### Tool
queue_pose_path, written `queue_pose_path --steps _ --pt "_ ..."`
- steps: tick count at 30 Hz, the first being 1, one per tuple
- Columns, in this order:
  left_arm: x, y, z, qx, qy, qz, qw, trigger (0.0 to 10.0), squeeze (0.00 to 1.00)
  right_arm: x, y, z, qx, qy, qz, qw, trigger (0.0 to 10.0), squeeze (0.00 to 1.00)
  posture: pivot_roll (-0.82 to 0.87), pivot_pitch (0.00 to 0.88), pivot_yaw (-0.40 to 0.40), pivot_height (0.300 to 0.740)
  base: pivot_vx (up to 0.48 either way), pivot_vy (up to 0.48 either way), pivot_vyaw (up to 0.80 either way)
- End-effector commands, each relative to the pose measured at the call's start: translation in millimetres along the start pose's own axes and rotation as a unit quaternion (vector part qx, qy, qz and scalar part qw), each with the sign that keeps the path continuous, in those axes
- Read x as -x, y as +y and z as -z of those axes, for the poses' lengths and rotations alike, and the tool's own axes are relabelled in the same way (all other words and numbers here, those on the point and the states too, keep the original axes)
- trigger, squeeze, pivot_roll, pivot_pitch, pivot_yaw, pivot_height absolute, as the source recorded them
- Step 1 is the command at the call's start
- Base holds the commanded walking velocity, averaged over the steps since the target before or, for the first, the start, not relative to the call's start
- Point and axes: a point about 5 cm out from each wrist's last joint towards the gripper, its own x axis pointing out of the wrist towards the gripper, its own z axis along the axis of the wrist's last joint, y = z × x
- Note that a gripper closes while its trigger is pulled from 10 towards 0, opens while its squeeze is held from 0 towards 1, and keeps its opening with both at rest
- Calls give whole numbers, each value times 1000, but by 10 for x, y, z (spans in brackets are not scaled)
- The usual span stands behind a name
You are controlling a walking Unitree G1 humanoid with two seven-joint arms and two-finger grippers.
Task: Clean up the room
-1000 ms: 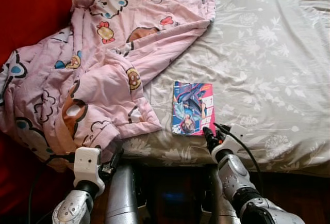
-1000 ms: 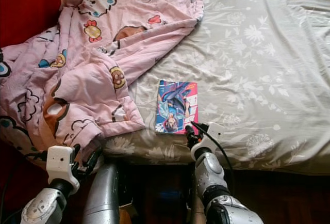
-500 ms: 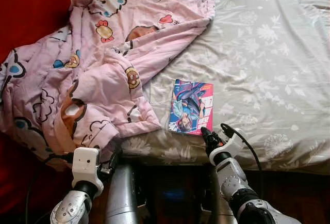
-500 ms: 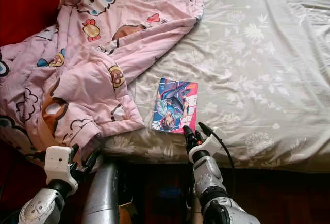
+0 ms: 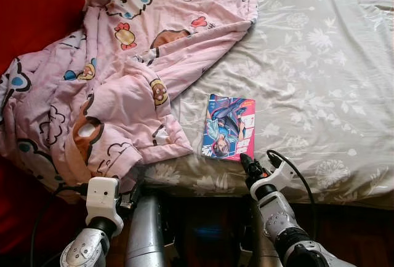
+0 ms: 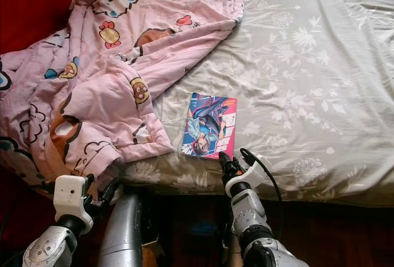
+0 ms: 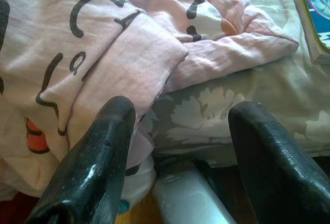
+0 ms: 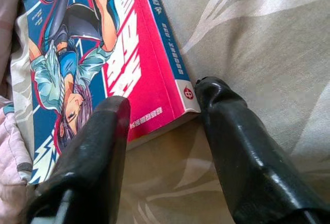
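Observation:
A manga book with a red and blue cover lies flat on the grey floral bed sheet, close to the bed's near edge. My right gripper stands open at the book's near right corner. In the right wrist view the book lies between its two black fingers, with the corner in the gap. My left gripper hangs raised and open at the bed's near edge, facing the pink cartoon blanket.
The rumpled pink blanket covers the left half of the bed and spills over its near edge. A red surface rises at the far left. Dark floor lies below the bed edge between my arms.
My right wrist has turned a little and its fingers have edged closer to the book's near corner. The left arm has stayed where it was.

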Motion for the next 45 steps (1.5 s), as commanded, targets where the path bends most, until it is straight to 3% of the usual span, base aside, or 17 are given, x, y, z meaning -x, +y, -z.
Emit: queue_pose_path --steps 1,2,23,29,33,41,42,43,45 --pt "43 30 77 -2 18 -6 1000 10000 0 98 -96 243 -27 42 26 998 4824 0 93 332 56 579 0 0 0" --pt "36 32 73 -3 18 -6 1000 10000 0 89 -89 228 -29 40 26 998 0 0 95 331 55 579 0 0 0" --pt "-24 43 84 -5 18 -11 1000 10000 0 38 -36 128 -13 24 12 1000 0 0 87 314 51 579 0 0 0" --pt "-158 34 102 0 15 -15 1000 10000 0 -71 194 -19 81 -1 -45 996 0 0 57 271 37 579 0 0 0" --pt "-257 19 123 12 11 -20 1000 10000 0 -103 308 -97 111 -23 -80 990 0 0 39 233 27 579 0 0 0" --pt "-429 -16 149 17 7 -21 1000 10000 0 -94 318 -226 156 -53 -89 982 0 0 1 155 7 579 0 0 0" --pt "-454 -18 151 17 5 -22 1000 10000 0 -86 308 -246 170 -59 -86 980 4196 0 -4 143 5 579 0 0 0" --pt "-480 -20 152 18 4 -22 1000 10000 0 -75 294 -273 182 -66 -83 978 10000 0 -10 128 2 579 0 0 0" --pt "-525 -21 154 17 0 -24 1000 10000 0 -49 268 -324 203 -83 -77 973 10000 0 -17 112 -1 579 0 0 0"
